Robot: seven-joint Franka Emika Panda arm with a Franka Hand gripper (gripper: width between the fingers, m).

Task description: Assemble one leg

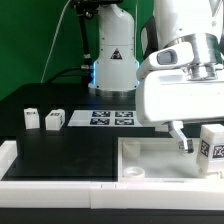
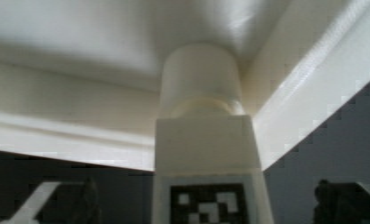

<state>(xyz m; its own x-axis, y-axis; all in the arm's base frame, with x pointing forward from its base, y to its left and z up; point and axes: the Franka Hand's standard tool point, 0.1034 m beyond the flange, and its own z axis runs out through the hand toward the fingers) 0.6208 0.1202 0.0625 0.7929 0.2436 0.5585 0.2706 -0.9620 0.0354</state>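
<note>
Standing by the table, I see the leg upright at the corner of the big white tray on the exterior view's right, its tag facing outward. The fingers hang around it but spread apart. One of them shows just beside the leg with a clear gap, not touching it. The wrist view agrees: the leg sits centred with dark gaps on both sides, the fingers stand off toward the edges, and the round socket at the leg's end stands in the corner where two raised walls of the tray meet. I take the step in hand to be seating this leg in the corner hole, though the hole is hidden and I cannot tell how deep the leg sits. To do it well, I would close the fingers squarely on two flat sides of the block, evenly, so that neither one nudges it over first. Then I would keep the leg plumb, press down only lightly, and turn about its own axis without leaning it toward either wall. A crooked start would probably jam it, and a sideways shove could slide the tray. Two spare legs and the marker board lie well apart from the work and should not get in the way.
</note>
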